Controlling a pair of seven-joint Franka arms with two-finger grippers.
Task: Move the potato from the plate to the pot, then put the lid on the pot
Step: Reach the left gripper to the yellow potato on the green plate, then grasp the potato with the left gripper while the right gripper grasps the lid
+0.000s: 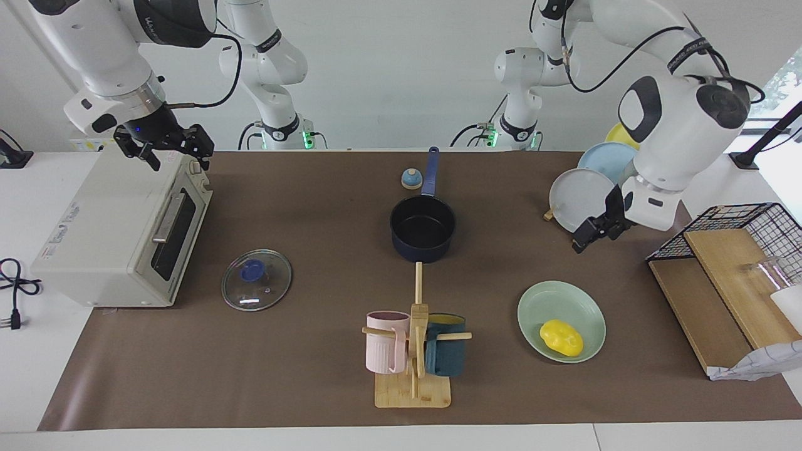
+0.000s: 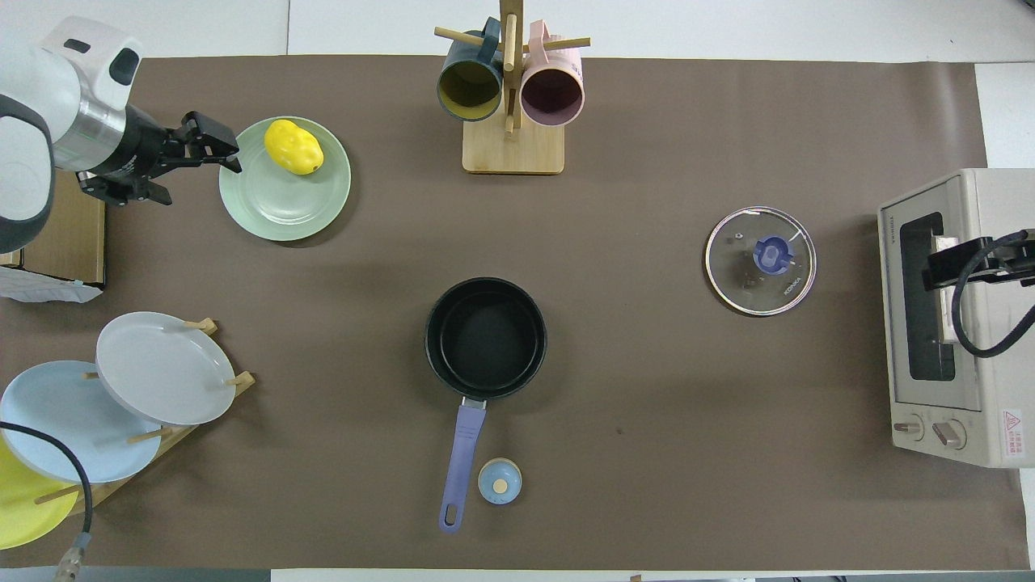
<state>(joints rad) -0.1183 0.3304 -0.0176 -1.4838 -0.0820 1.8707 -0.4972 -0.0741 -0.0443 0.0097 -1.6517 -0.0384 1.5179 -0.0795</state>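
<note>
Potato (image 1: pixel 561 337) lies on the green plate (image 1: pixel 551 300), on the part of it farthest from the robots, toward the left arm's end of the table. Nothing touches either of them. The left gripper (image 1: pixel 592 230) hangs in the air with its fingers spread and empty, over the brown mat just beside the plate; seen from above, its tips (image 2: pixel 212 143) reach just to the plate's edge, clear of the potato (image 2: pixel 293 146).

The pot (image 1: pixel 423 228) stands upright and open near the middle of the table, nearer to the robots than the plate, its long blue handle (image 1: pixel 430 170) pointing toward the robots. A small bell (image 1: pixel 410 178) sits just beside that handle. The glass lid (image 1: pixel 256 279) lies flat on the mat, knob up, well apart from the pot toward the right arm's end, in front of the toaster oven (image 1: pixel 122 235).

The right gripper (image 1: pixel 168 150) waits above the toaster oven's top, fingers spread and holding nothing.

A wooden mug stand (image 1: pixel 413 363) with a pink mug (image 1: pixel 385 341) and a dark teal mug (image 1: pixel 446 352) stands farther from the robots than the pot.
</note>
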